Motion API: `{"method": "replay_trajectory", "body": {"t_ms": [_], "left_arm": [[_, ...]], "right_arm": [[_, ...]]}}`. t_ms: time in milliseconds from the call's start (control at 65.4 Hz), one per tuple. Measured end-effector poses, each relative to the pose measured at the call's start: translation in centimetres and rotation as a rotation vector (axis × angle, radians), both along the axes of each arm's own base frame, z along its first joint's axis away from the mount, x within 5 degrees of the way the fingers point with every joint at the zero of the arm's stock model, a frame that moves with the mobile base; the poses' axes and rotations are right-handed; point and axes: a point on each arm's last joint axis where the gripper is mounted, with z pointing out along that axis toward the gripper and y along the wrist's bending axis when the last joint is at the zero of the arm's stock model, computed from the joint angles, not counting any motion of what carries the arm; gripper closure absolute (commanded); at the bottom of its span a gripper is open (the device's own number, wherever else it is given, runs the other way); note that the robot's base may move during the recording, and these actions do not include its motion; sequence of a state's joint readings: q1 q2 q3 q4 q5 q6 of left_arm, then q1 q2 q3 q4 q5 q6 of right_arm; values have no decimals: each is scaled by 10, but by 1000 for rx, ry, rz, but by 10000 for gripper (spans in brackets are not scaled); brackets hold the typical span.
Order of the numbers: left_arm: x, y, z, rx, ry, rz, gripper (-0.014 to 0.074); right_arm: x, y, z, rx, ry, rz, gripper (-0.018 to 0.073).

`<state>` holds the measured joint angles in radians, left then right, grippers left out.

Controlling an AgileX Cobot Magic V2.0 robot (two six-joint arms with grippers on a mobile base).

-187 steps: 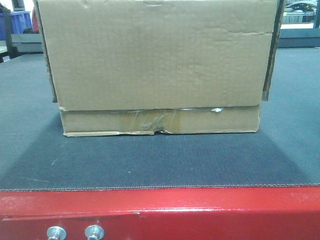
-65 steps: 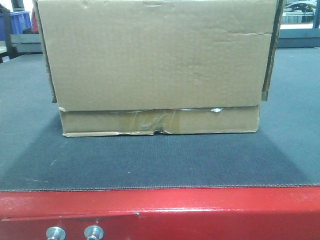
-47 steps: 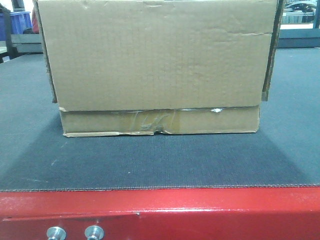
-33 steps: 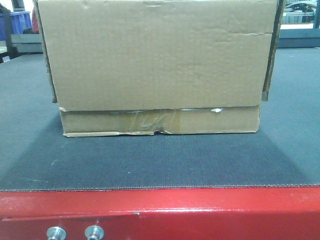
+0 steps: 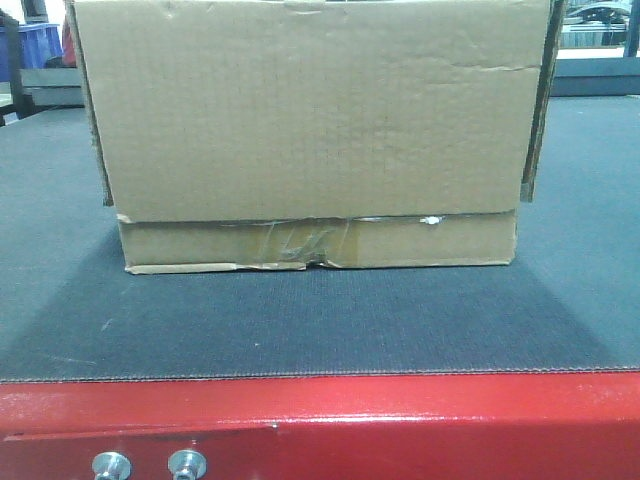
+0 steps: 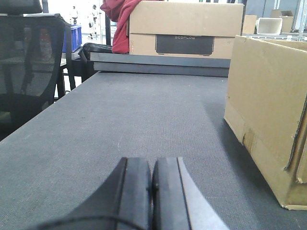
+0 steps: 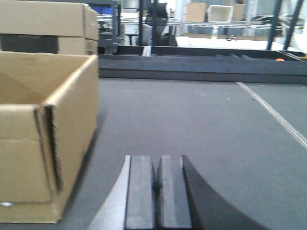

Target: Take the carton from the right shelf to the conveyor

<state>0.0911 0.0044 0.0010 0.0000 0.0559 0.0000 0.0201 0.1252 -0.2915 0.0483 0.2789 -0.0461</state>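
The carton (image 5: 315, 130), a large plain brown box with taped torn lower seam, rests on the conveyor belt (image 5: 300, 320) behind its red frame edge (image 5: 320, 420). In the left wrist view the carton (image 6: 268, 115) is to the right of my left gripper (image 6: 152, 165), which is shut, empty and apart from it, low over the belt. In the right wrist view the carton (image 7: 43, 143), open-topped, is to the left of my right gripper (image 7: 158, 165), also shut, empty and apart from it. The right shelf is out of view.
A smaller cardboard box with a black panel (image 6: 184, 28) and red cloth (image 6: 117, 19) stand beyond the belt's far end. A black mesh chair (image 6: 29, 62) is off the belt's left side. Two silver bolts (image 5: 150, 465) sit in the red frame.
The carton stays put on the belt; the view shifts only a touch. No gripper shows in the earlier frames.
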Motion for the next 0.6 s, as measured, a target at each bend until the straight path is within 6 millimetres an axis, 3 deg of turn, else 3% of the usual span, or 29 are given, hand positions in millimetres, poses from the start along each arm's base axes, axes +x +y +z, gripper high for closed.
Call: {"method": "replay_trajectory", "body": {"t_ms": [260, 596], "left_arm": [[0, 0, 0, 0, -2, 0, 593], [0, 0, 0, 0, -2, 0, 593]], "right_arm": [[4, -2, -68, 28, -28, -32, 627], [4, -2, -73, 30, -22, -33, 627]]}}
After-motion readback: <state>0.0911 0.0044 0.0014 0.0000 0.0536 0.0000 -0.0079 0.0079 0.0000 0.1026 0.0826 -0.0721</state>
